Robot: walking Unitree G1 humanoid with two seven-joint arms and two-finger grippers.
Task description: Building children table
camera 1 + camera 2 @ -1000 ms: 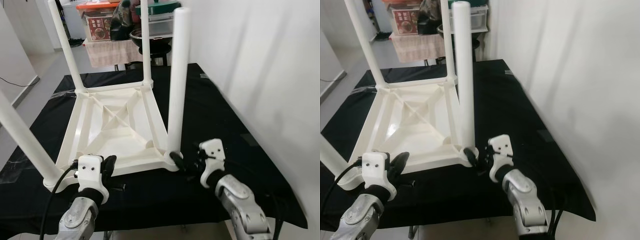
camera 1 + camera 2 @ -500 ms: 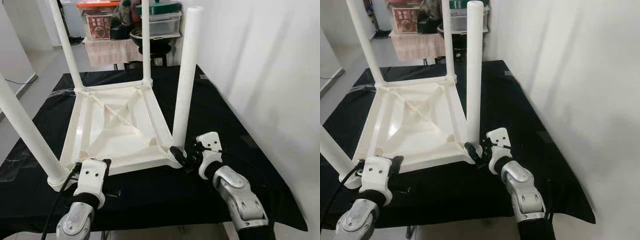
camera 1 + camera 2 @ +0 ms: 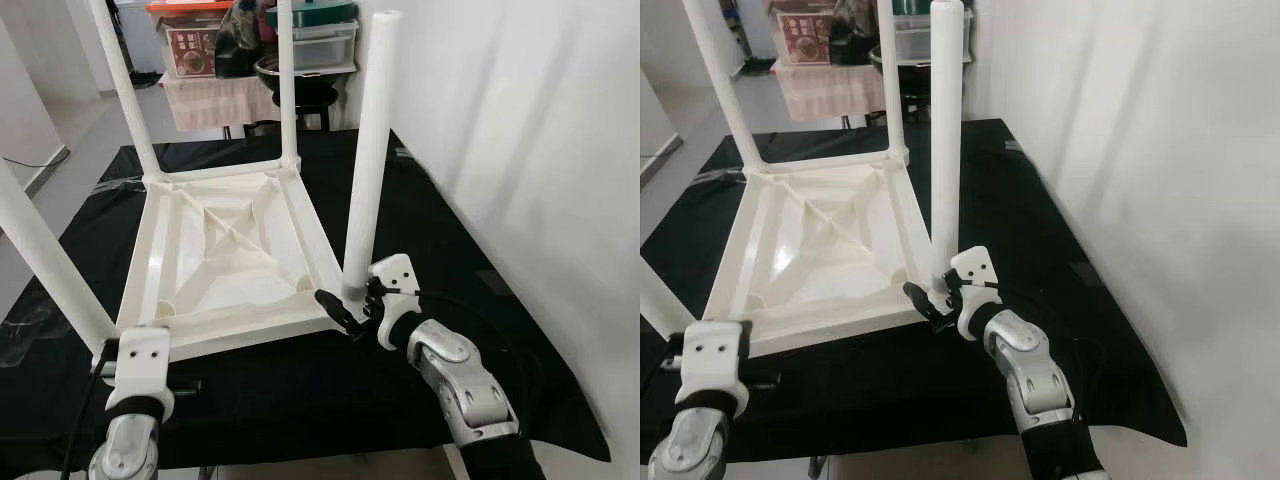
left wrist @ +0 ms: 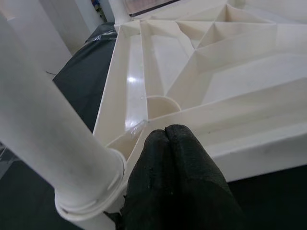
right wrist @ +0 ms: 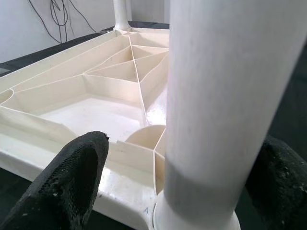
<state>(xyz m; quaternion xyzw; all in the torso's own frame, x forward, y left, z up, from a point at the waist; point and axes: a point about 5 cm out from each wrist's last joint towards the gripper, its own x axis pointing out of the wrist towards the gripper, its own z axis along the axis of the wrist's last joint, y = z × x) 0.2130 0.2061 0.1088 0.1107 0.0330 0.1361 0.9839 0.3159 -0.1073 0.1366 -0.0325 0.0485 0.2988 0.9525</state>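
A white plastic children's table (image 3: 230, 250) lies upside down on the black cloth, with its legs pointing up. My right gripper (image 3: 352, 305) is open at the foot of the near right leg (image 3: 368, 150), where the leg meets the corner socket. In the right wrist view its black fingers (image 5: 76, 177) stand either side of that leg (image 5: 216, 96), slightly apart from it. My left gripper (image 4: 166, 129) is shut on nothing, just before the table's front rim (image 4: 249, 143) and beside the near left leg (image 4: 53, 139).
The black cloth (image 3: 450, 230) covers the worktop, whose front edge is close to me. A white wall (image 3: 540, 120) runs along the right. Storage boxes (image 3: 200, 45) and a dark pot (image 3: 300, 75) stand behind the far edge. Bare floor (image 3: 60, 130) lies at the left.
The view has shifted a little. My right gripper has moved in closer around the leg's foot. My left arm has moved left along the table's front rim toward the near left leg.
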